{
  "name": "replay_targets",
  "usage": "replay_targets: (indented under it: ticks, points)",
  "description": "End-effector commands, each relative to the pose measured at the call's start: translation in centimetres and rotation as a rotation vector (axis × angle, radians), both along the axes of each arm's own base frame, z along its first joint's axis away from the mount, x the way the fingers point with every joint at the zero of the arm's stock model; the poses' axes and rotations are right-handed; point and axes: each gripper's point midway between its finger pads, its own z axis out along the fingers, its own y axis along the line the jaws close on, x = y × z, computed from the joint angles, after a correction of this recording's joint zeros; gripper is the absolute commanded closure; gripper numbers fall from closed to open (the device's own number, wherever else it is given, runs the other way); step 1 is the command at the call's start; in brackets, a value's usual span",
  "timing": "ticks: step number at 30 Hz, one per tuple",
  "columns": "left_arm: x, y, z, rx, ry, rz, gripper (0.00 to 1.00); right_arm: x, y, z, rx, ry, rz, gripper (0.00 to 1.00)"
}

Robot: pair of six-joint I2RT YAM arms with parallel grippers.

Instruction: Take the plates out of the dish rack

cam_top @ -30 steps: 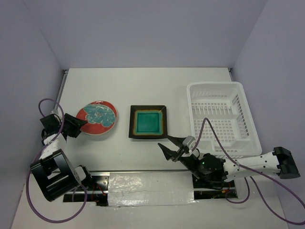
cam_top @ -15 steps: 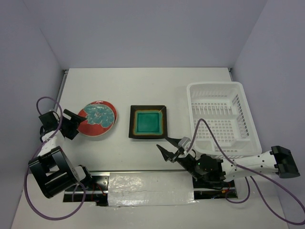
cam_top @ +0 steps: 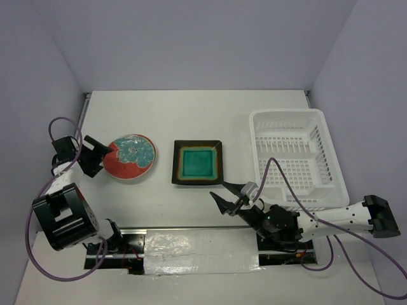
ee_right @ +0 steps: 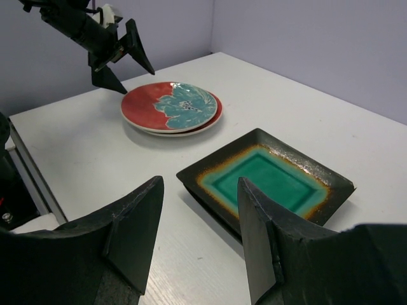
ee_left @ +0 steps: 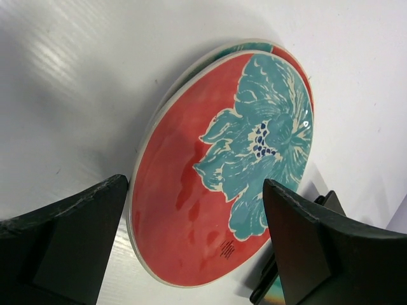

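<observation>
Now, jaws spread and empty on left gripper point(cam_top: 98, 157) and right gripper point(cam_top: 221, 194); draw back level from round plates point(cam_top: 130, 157) at centre left, without clipping them.

In the left wrist view we saw only a thin sliver of rim from the lower round plate point(ee_left: 245, 46) beneath the top round plate point(ee_left: 222, 171). The square plate point(ee_left: 273, 289) showed as a small dark corner behind a finger of the left gripper point(ee_left: 196, 184), whose fingers point(ee_left: 70, 241) ran off the bottom edge. In the right wrist view we could not tell whether another plate lay under the square one.
</observation>
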Motion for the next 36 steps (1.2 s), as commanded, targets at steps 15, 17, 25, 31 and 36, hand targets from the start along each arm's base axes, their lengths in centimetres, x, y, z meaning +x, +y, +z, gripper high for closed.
replay_targets:
  ticks: [15, 17, 25, 31, 36]
  points:
    - [4.4, 0.6, 1.5, 0.032, -0.014, -0.006, 0.01, 0.1, -1.0, 1.6, 0.077, 0.003, -0.017, 0.42]
    - [4.6, 0.5, 1.2, 0.02, -0.008, -0.013, 0.0, 0.1, -1.1, 1.7, 0.085, 0.003, -0.017, 0.42]
    - [5.5, 0.4, 1.5, 0.041, -0.016, -0.004, 0.01, 0.0, -1.0, 2.0, 0.089, -0.004, -0.008, 0.42]
    - [6.7, 0.3, 1.1, 0.045, 0.001, 0.001, 0.0, 0.3, -1.4, 2.9, 0.1, -0.016, -0.028, 0.42]
    - [7.6, 1.0, 2.3, 0.065, -0.025, 0.016, 0.01, 0.1, -1.8, 3.5, 0.127, -0.028, -0.014, 0.42]
